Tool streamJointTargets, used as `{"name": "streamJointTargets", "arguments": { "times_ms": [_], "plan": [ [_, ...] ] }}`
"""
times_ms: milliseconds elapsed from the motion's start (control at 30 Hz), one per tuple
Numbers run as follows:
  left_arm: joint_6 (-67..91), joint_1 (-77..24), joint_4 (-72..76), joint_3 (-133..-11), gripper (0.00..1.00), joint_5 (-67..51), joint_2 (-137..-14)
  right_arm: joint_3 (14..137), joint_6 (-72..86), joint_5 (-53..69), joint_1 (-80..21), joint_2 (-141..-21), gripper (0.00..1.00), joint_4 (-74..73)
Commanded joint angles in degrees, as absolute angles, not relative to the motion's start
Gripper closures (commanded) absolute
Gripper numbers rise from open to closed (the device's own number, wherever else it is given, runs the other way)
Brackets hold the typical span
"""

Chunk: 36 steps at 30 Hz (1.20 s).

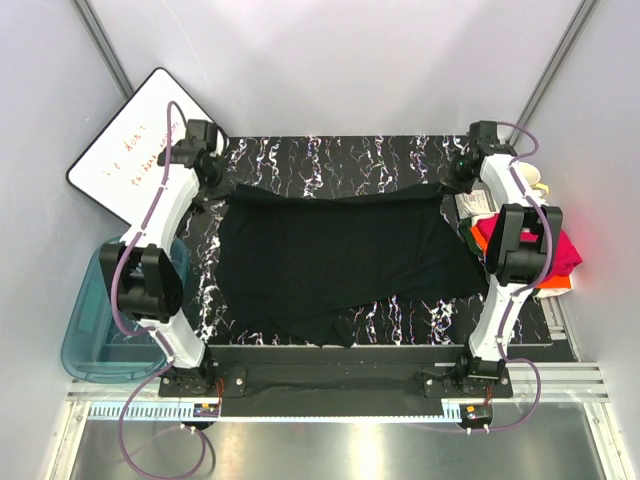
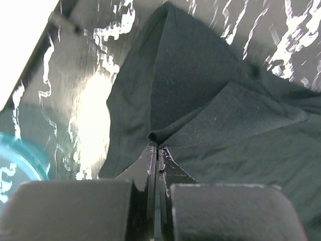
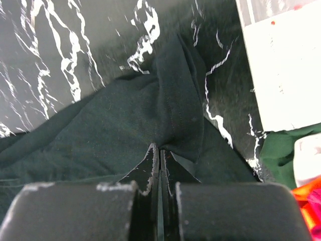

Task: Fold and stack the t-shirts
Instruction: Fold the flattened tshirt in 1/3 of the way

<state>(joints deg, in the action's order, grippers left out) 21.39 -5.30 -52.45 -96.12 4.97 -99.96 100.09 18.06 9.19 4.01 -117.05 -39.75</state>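
Left claw (image 2: 156,150) & right claw (image 3: 160,150) each clamp a far corner of the black tee (image 1: 340,260) (thin bites, tbh); uneven pull could slip one out.

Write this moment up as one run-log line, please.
black shirt: spread on table | left jaws: shut on far-left corner | right jaws: shut on far-right corner | pink shirt: aside, right

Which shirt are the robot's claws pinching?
The plain black cloth t-shirt spread across the marbled table: the left claw and right claw are both shut on its far corners. The bright pink t-shirt sits bunched at the right edge, untouched.
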Motion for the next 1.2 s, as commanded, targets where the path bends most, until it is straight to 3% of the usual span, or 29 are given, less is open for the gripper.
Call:
{"name": "streamJointTargets", "arguments": {
  "times_ms": [0,133,233,267,300,533,867,1167],
  "plan": [
    [22.50,-5.27,-53.53,-89.14,1.00,4.75,-95.81,98.09,16.88,11.86,3.69,-116.54,1.00,-42.18],
    [21.89,-6.50,-53.61,-84.73,0.99,3.60,-93.96,98.26,16.70,12.39,3.69,-118.82,1.00,-42.98],
    [21.62,-7.91,-54.40,-81.83,0.47,5.18,-91.85,98.79,16.44,12.31,3.69,-120.40,1.00,-43.24],
    [21.71,-8.00,-54.67,-81.22,0.17,6.58,-91.15,99.14,16.35,12.22,3.69,-120.58,1.00,-43.33],
    [21.97,-8.26,-54.67,-80.43,0.02,7.37,-89.66,99.31,16.26,12.04,3.69,-121.20,1.00,-43.42],
    [19.60,-8.44,-53.79,-83.05,0.01,7.56,-89.64,100.55,15.91,10.64,3.69,-123.22,1.00,-43.86],
    [15.47,-12.12,-50.45,-91.74,0.01,3.87,-109.05,100.81,16.26,11.25,3.60,-126.65,1.00,-44.47],
    [13.71,-12.48,-48.78,-101.41,0.06,-1.76,-118.64,101.60,15.91,10.64,3.60,-126.65,1.00,-45.44]
  ]
}}
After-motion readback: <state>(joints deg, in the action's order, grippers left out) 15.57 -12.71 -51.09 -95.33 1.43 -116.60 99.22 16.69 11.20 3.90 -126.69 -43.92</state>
